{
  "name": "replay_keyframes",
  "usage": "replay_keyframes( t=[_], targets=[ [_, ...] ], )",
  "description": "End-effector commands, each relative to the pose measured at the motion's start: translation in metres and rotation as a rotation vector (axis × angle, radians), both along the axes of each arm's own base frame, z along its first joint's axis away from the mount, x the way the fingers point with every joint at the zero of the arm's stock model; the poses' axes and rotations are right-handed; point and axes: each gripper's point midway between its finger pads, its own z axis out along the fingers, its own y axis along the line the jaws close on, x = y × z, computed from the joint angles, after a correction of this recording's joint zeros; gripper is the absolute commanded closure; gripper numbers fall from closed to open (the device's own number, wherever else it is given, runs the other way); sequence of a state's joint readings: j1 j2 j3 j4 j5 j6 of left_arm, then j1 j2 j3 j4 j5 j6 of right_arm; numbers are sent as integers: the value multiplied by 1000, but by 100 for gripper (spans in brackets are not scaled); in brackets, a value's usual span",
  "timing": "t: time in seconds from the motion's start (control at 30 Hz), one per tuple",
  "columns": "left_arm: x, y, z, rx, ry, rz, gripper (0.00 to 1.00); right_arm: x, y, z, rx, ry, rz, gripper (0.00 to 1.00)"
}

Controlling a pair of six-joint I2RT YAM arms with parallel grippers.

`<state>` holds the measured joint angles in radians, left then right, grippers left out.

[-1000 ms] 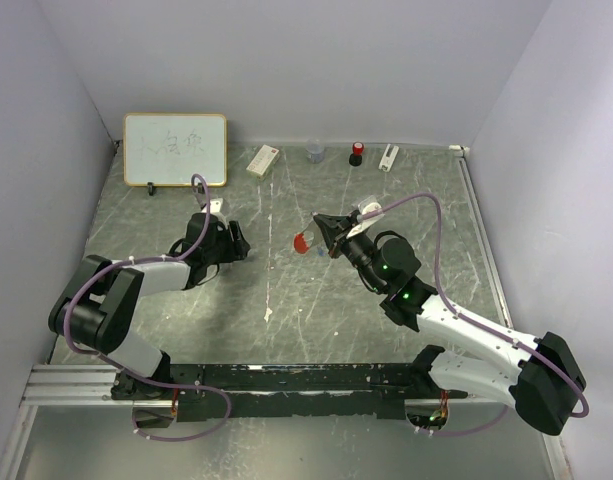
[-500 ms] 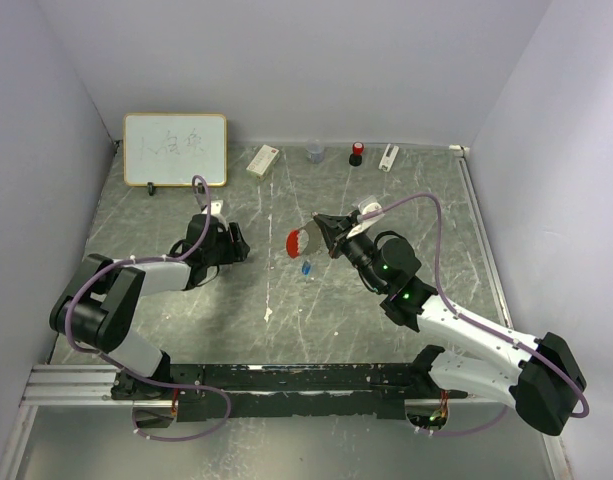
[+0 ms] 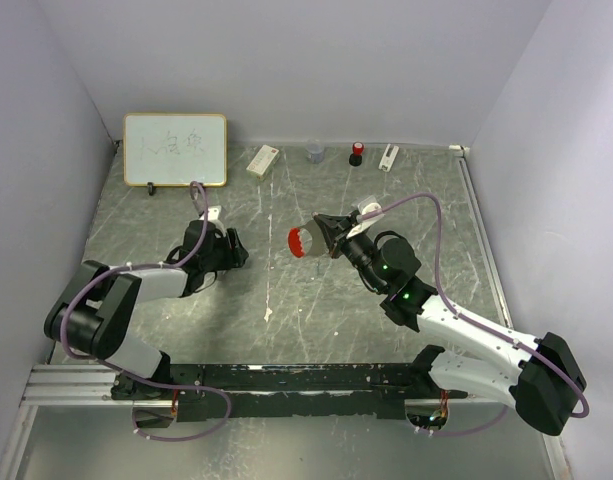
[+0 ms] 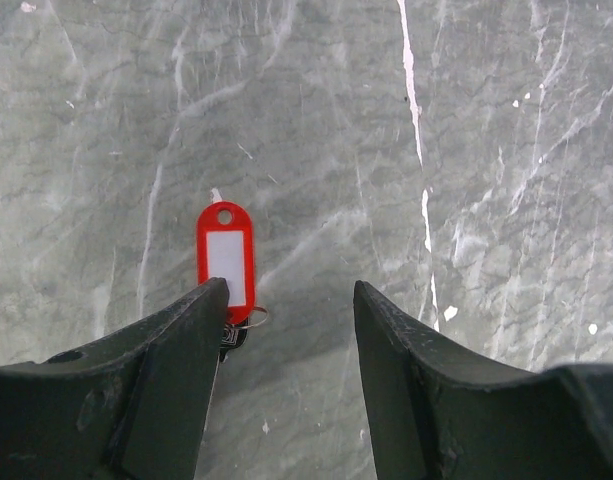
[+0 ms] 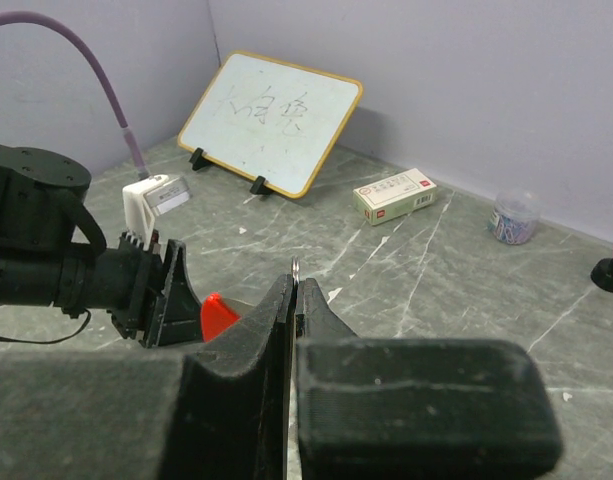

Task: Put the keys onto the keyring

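Left gripper: jaws apart, nothing between them, aimed at the keyring.
Right gripper: jaws closed on the keyring's metal ring.
Keyring: mid-table, between the two grippers; its red fob sticks out towards the left gripper, apart from it.
Whiteboard: propped at the back wall, left.
Small box: near the whiteboard's right side.

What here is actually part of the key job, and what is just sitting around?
Part of the job: keyring with its red fob, pinched in the right hand; open left hand facing it. The keys are not clearly visible.
Lying about: whiteboard, small box, clear jar, red-topped object, white object.
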<state>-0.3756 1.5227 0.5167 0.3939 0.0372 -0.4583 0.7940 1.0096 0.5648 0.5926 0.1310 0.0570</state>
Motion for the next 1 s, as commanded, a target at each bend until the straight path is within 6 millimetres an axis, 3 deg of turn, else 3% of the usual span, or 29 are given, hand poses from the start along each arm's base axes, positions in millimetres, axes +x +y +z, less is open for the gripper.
replay_keyframes(
  t=[0.0, 0.17, 0.57, 0.97],
  targets=[
    [-4, -4, 6, -37, -10, -20, 36, 0, -3, 14, 20, -38, -13, 100],
    [-4, -1, 6, -29, -11, -5, 36, 0, -2, 12, 15, -35, -11, 100],
    [16, 13, 37, 54, -95, 47, 35, -1, -1, 12, 14, -36, -5, 100],
    [1, 26, 24, 175, -81, -17, 49, -4, -6, 18, 17, -48, -11, 100]
  ],
)
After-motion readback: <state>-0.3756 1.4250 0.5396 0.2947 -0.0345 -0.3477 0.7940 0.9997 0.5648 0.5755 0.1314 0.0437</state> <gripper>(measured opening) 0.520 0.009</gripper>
